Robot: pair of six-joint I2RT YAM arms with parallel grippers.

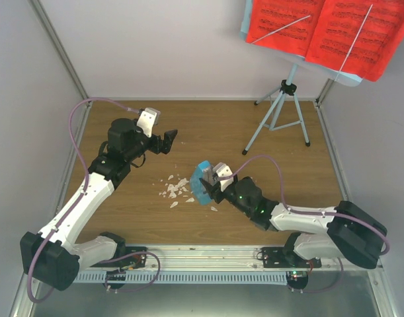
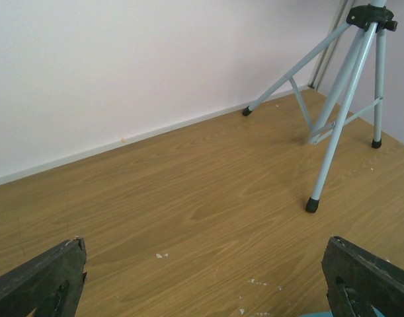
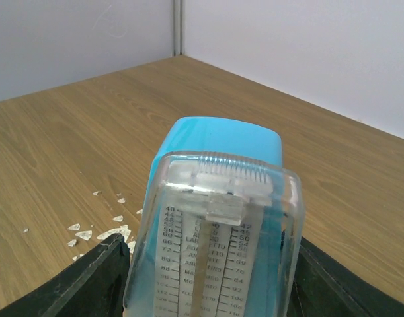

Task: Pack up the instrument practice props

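1. Left fingers (image 1: 169, 137) are spread wide with nothing between them. They sit high over the table (image 1: 155, 224), and on the left wrist cam there's only bare wood between the two tips (image 2: 43, 284).
2. In the gap between the two arms there's a little pile of white scraps (image 1: 175, 190) lying on the wood. It's just left of the right fingers and well below-right of the left ones.
3. Right fingers (image 1: 217, 179) are clamped on the small blue box (image 1: 202, 183), one on each side. On the right wrist cam a clear piece (image 3: 215, 244) with a printed number scale covers the face nearest the camera, and the blue body pokes out behind it. Can't tell if the box is touching the table.
4. The music stand (image 1: 281, 115) is well apart from both sets of fingers, out beyond the right ones at the far right of the table. It's upright on its tripod legs.
5. The red sheet-music pages (image 1: 327, 30) are up on the stand's plate, opened out side by side, high above and past the right fingers.
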